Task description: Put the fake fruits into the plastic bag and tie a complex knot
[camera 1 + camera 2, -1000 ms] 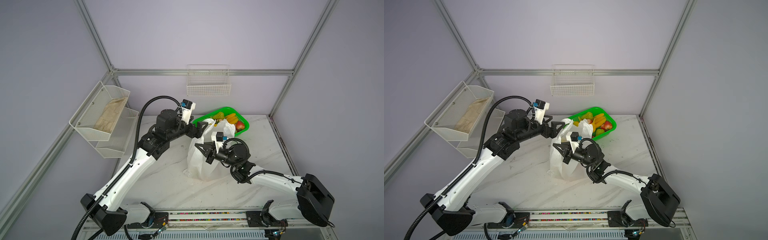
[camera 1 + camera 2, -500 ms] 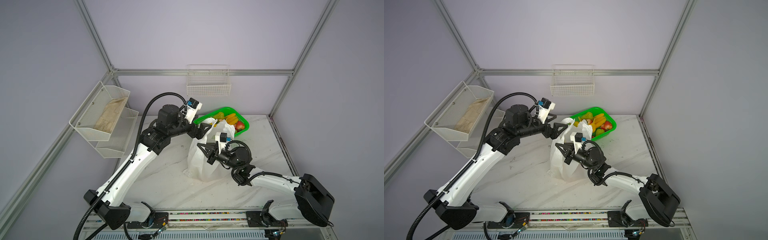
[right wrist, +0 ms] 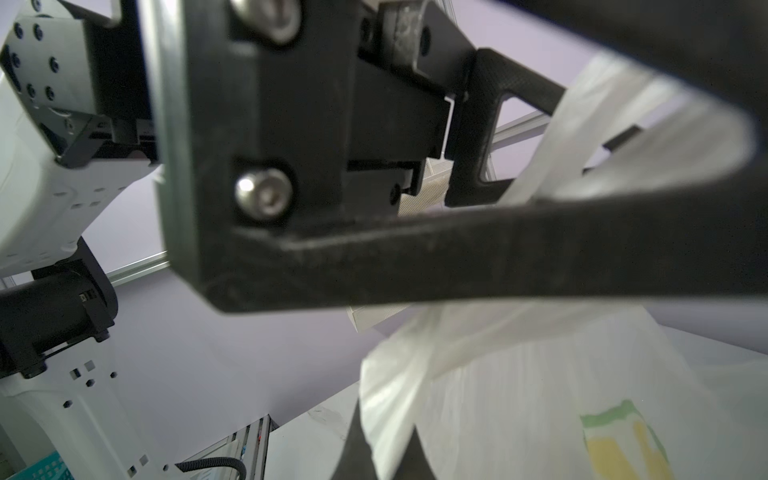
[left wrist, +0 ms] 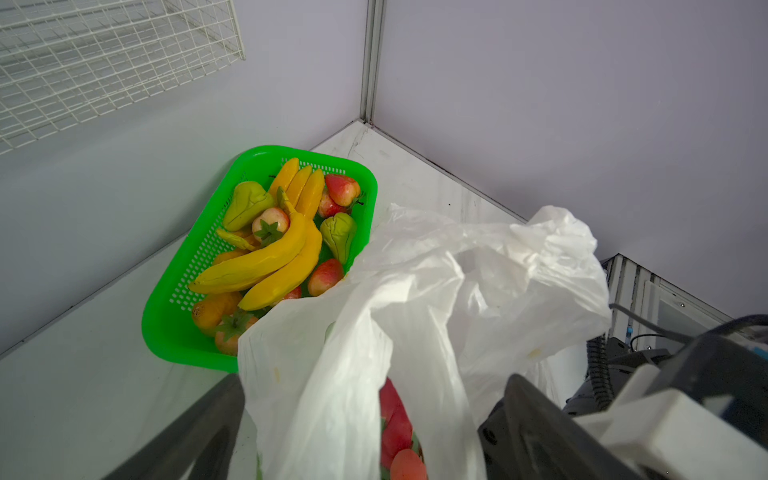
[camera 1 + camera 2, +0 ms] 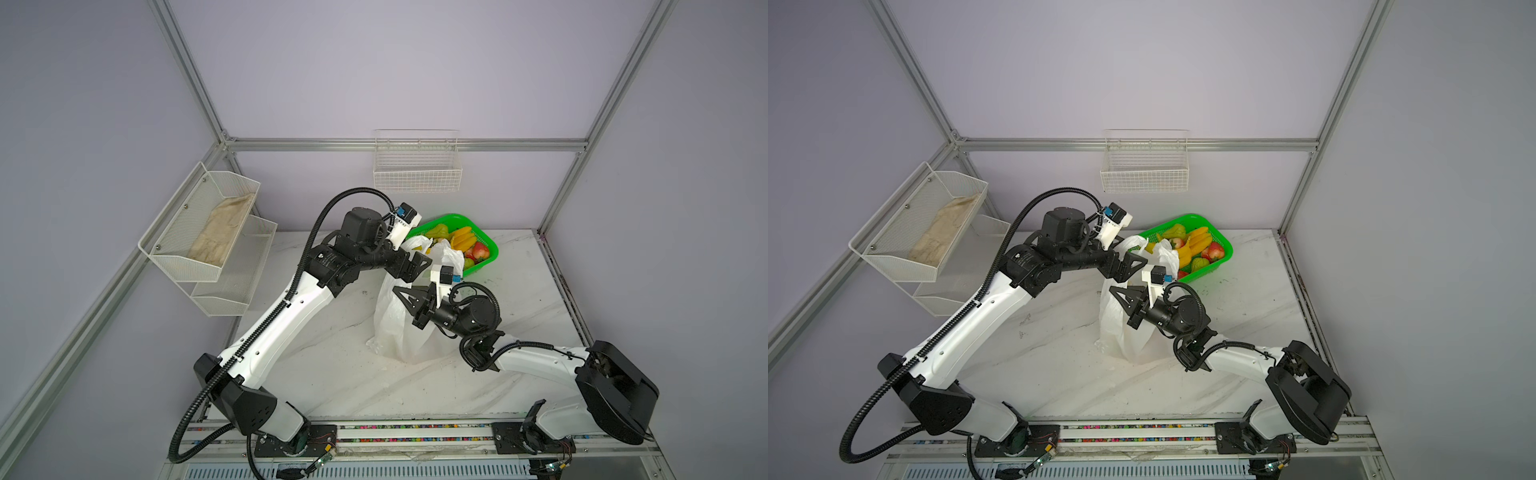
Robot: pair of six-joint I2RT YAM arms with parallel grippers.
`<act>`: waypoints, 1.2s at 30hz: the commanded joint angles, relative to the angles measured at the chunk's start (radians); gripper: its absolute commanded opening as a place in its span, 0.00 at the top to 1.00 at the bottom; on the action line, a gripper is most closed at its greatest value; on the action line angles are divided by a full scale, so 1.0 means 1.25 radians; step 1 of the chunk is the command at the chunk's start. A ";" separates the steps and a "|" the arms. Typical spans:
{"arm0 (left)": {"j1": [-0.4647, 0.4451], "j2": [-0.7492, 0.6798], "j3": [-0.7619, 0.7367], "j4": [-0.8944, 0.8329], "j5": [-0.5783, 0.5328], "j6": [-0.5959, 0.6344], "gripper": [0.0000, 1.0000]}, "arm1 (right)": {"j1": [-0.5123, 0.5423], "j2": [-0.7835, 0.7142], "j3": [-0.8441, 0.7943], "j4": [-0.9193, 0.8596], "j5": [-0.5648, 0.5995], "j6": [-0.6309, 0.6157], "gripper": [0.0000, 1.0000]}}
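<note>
- Fingers (image 4: 187,432) of my left hand (image 5: 415,269) stood wide apart, one on each side of the bag's upper folds, and I saw them gripping nothing.
- My right hand (image 5: 400,292) was closed, its tips pinched on a gathered strip of the plastic bag (image 5: 395,328). The right wrist view showed this close up and blurred.
- The two hands sat near each other at the top of the bag, the left one nearer the back wall.
- The plastic bag stood upright about mid-worktop (image 5: 332,374), with its mouth loose and its handles untied. A yellow and green print (image 3: 623,449) showed on its side.
- Through the opening I made out red fake fruits (image 4: 395,424) already inside.
- Just behind the bag sat the green basket (image 4: 166,316), with more fruit in it: bananas (image 4: 266,266), green pears (image 4: 338,235), red apples (image 4: 343,189) and an orange one (image 4: 210,309).
- Farther out, a white wire basket (image 5: 417,174) hung on the back wall.
- A mesh shelf (image 5: 174,245) on the left wall held a beige cloth (image 5: 220,232).
</note>
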 commanded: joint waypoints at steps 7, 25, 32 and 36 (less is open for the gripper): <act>-0.028 0.050 0.148 -0.021 -0.052 0.068 0.11 | 0.001 -0.010 0.003 0.046 -0.012 0.007 1.00; -0.041 0.051 0.153 0.074 -0.060 -0.015 0.84 | 0.001 -0.069 -0.009 -0.091 0.105 0.005 0.97; -0.035 -0.163 -0.216 0.479 0.011 -0.318 1.00 | 0.002 -0.160 0.016 -0.296 0.202 -0.080 0.63; -0.036 -0.226 -0.323 0.553 -0.019 -0.401 1.00 | 0.002 -0.215 0.021 -0.339 0.126 -0.170 0.45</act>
